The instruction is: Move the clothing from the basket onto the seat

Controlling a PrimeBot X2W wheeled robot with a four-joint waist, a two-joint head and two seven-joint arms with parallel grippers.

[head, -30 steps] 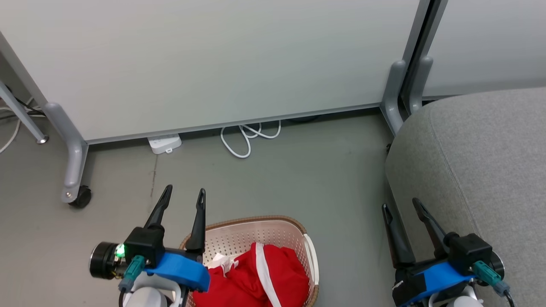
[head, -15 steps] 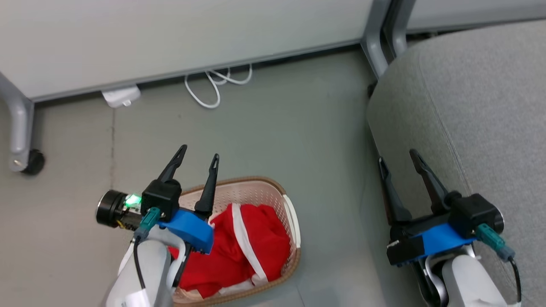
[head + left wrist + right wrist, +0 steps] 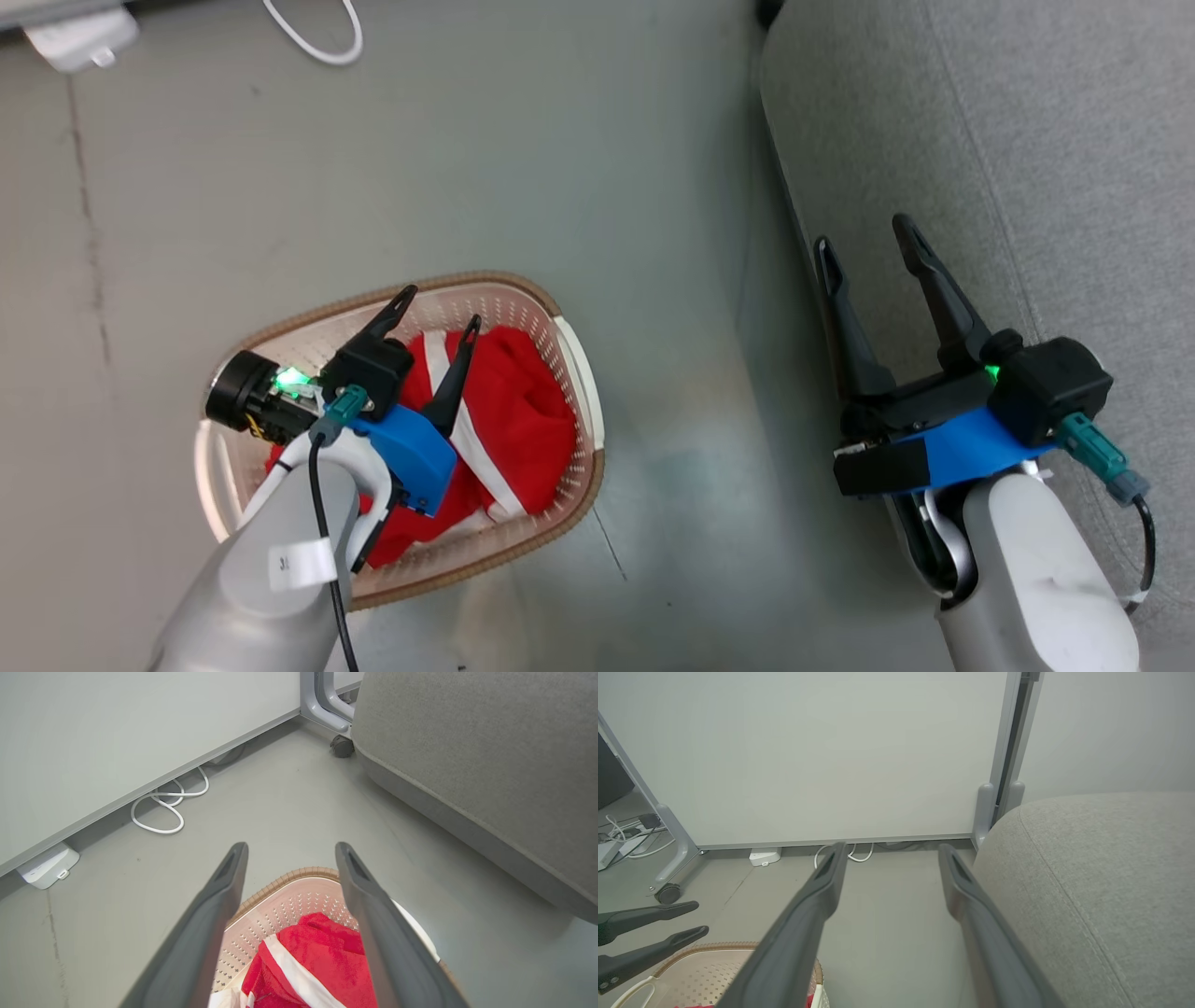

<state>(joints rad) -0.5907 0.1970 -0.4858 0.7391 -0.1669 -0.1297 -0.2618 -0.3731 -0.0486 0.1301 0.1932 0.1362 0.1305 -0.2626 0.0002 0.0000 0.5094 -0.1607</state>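
L gripper [image 3: 442, 306] is over the basket [image 3: 527, 313], jaws wide apart, nothing between them, no grip on anything. Fingers point toward the basket's far rim. In the head view the right-hand finger overlaps the red cloth; can't tell if it touches or sits above it. The left wrist view has both fingers framing the cloth and the brown woven rim beyond it.

R gripper [image 3: 863, 234] is also fully spread and empty. It hangs at the near-left edge of the seat [image 3: 1027, 140]. In the right wrist view, one finger is over bare floor [image 3: 373, 168] and the other lies along the seat's rounded edge. Contact w/ the upholstery can't be judged.

Clothing [image 3: 523, 411] is all in the basket: a bunched red pile w/ white stripes, heaped toward the side nearer the seat. Perforated wall is exposed at the far end. Can't separate one garment from another in the pile.

Basket sits on the floor to the robot's left of the seat, w/ a strip of bare floor between them, not touching. Its white side handle [image 3: 583, 373] faces the seat.

Seat is light grey fabric w/ a seam line running along it. Nothing red on the part in view.

Bkgd: a white cable loop [image 3: 313, 42] and a white power strip [image 3: 75, 37] lie on the floor at the foot of a pale partition panel [image 3: 831, 756]. A grey panel leg w/ caster [image 3: 668, 891] stands off to the side.
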